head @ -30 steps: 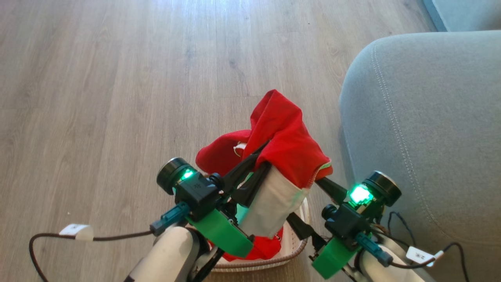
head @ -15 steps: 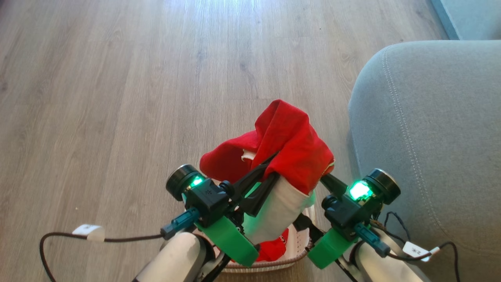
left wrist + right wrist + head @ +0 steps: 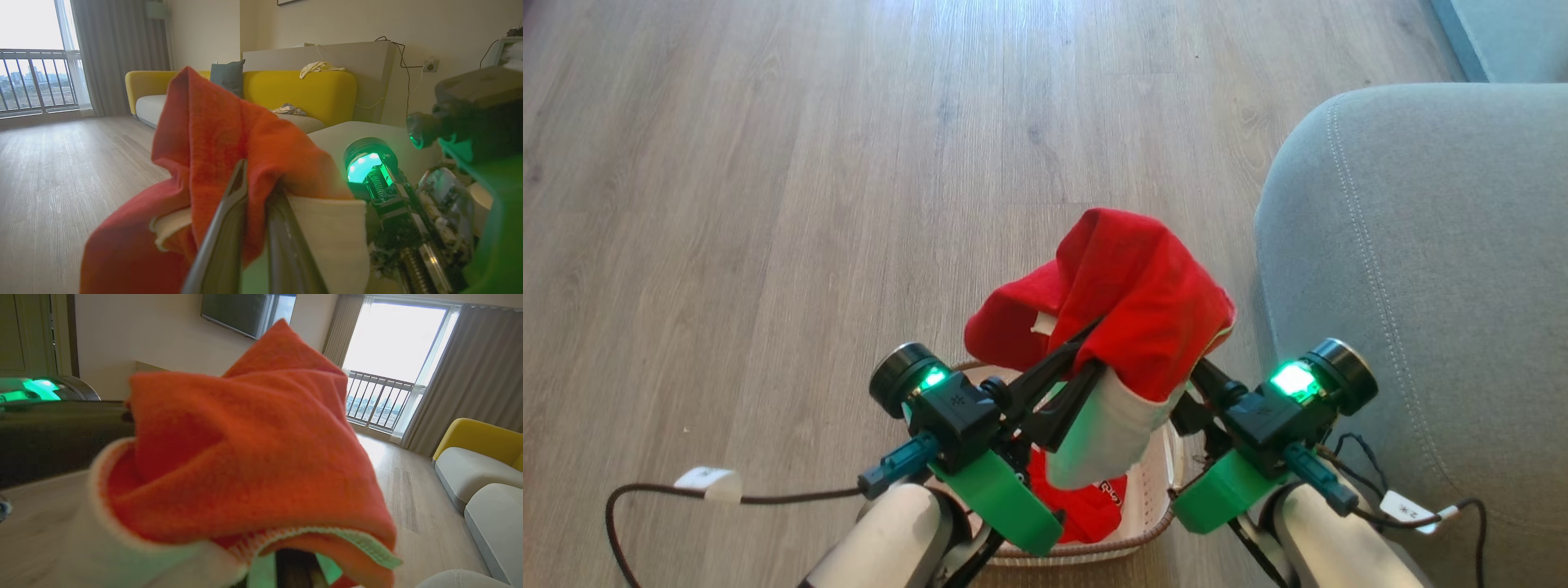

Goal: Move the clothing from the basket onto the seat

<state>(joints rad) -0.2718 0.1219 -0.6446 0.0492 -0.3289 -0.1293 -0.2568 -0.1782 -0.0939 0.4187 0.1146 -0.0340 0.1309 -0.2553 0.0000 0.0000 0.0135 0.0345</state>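
Evidently the left gripper [image 3: 1094, 347] and right gripper [image 3: 1202, 377] both pinch the red-and-white garment [image 3: 1143, 294] (mid-fold and at its edge), holding it above the basket [image 3: 1160, 523], ready for the seat [image 3: 1421, 286].

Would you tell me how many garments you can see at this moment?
2. The red-and-white garment hangs from the left gripper over the basket; the red logo garment lies inside it. More may be hidden beneath.

Grey-brown plank floor [image 3: 61, 163] runs toward a yellow sofa [image 3: 302, 92] at twelve o'clock against a cream wall [image 3: 204, 28], with a bright railed window [image 3: 32, 69] and grey curtain [image 3: 118, 53] at ten o'clock.
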